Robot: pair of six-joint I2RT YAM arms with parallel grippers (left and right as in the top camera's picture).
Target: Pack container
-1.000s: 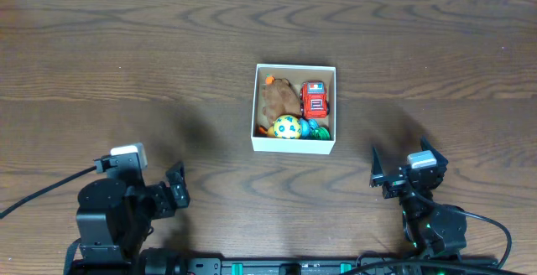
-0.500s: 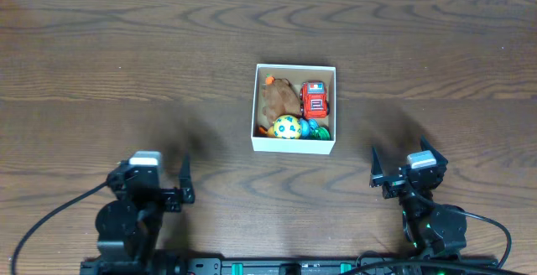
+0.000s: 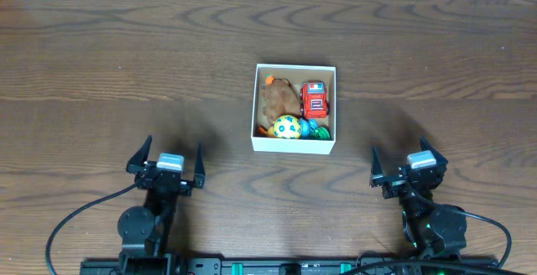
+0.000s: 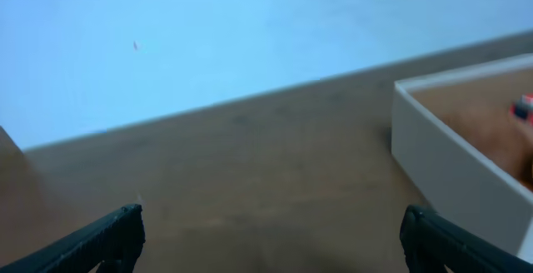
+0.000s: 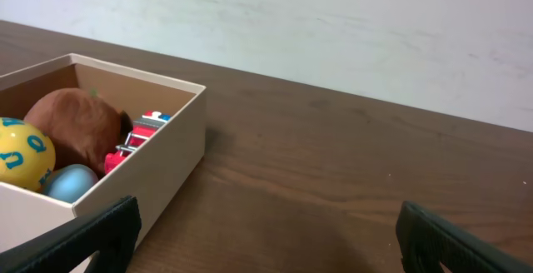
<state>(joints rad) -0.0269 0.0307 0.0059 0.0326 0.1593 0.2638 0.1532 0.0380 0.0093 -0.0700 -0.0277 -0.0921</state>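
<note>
The container (image 3: 294, 145), a square white-walled box, sits at the middle of the table. It holds a brown plush toy (image 3: 278, 99), a red toy truck (image 3: 315, 100), a yellow ball (image 3: 286, 127) and a blue-green toy (image 3: 315, 130). My left gripper (image 3: 168, 159) is open and empty near the front left, well apart from the box. My right gripper (image 3: 404, 161) is open and empty near the front right. The box also shows in the left wrist view (image 4: 450, 152) and in the right wrist view (image 5: 158, 169).
The dark wooden table (image 3: 126, 57) runs around the box on all sides. A pale wall (image 5: 333, 23) stands behind the table's far edge. Black cables (image 3: 75, 212) lie by the arm bases at the front.
My left arm has swung from the far front left towards the right and now points straight ahead with its jaws open. The right arm and the box have not moved.
</note>
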